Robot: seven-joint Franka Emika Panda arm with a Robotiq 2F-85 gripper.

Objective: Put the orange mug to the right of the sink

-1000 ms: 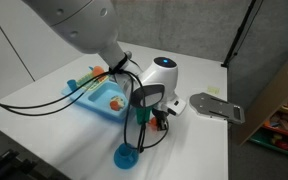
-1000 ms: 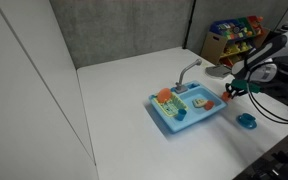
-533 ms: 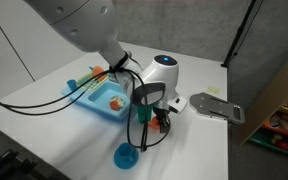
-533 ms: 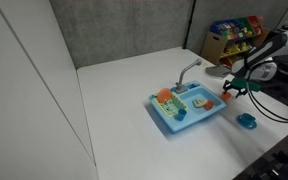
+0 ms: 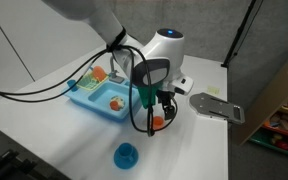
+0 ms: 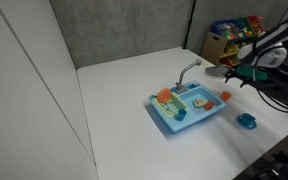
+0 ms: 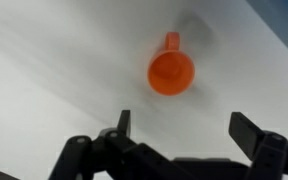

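The orange mug is a small round cup with a short handle, standing free on the white table in the wrist view. It sits just off the sink's end in both exterior views. My gripper hangs above it, open, with nothing between its two dark fingers. In the exterior views the gripper is lifted clear of the mug. The light blue sink has a grey faucet and holds small toy pieces.
A small round blue object lies on the table near the mug. A flat grey plate rests beyond the gripper. A shelf of colourful items stands off the table's edge. Black cables trail from the arm.
My gripper has opened, let go of the orange mug, and risen away from it. The mug stays on the table beside the sink.
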